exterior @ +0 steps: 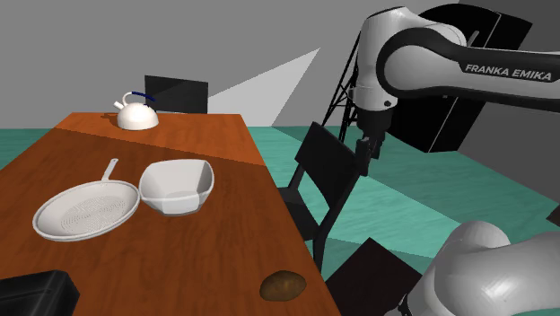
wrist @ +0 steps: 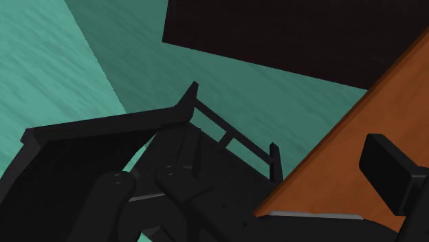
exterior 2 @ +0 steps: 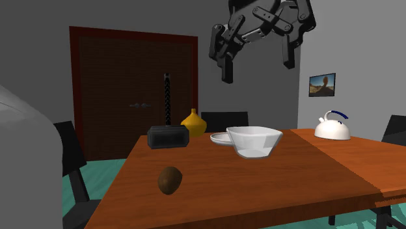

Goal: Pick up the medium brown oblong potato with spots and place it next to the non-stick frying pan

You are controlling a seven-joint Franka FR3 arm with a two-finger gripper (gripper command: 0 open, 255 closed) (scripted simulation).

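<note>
The brown spotted potato (exterior: 283, 286) (exterior 2: 170, 180) lies alone on the wooden table (exterior: 206, 251), near the edge closest to the stand. The white frying pan (exterior: 87, 211) (exterior 2: 220, 138) rests farther along the table, its handle pointing toward the kettle, with a white bowl (exterior: 178, 187) (exterior 2: 254, 140) right beside it. My black gripper (exterior: 368, 148) (exterior 2: 257, 71) hangs high in the air, off the table's side and above a black chair (exterior: 319, 179) (wrist: 206, 137). Its fingers stand wide apart with nothing between them. It is far from the potato.
A white kettle (exterior: 136, 112) (exterior 2: 332, 127) with a blue handle sits at the table's far end. A black box-shaped thing (exterior: 36, 294) (exterior 2: 168, 136) lies on the near end. A yellow vase (exterior 2: 194, 122) shows behind it. Teal floor (wrist: 62, 62) surrounds the table.
</note>
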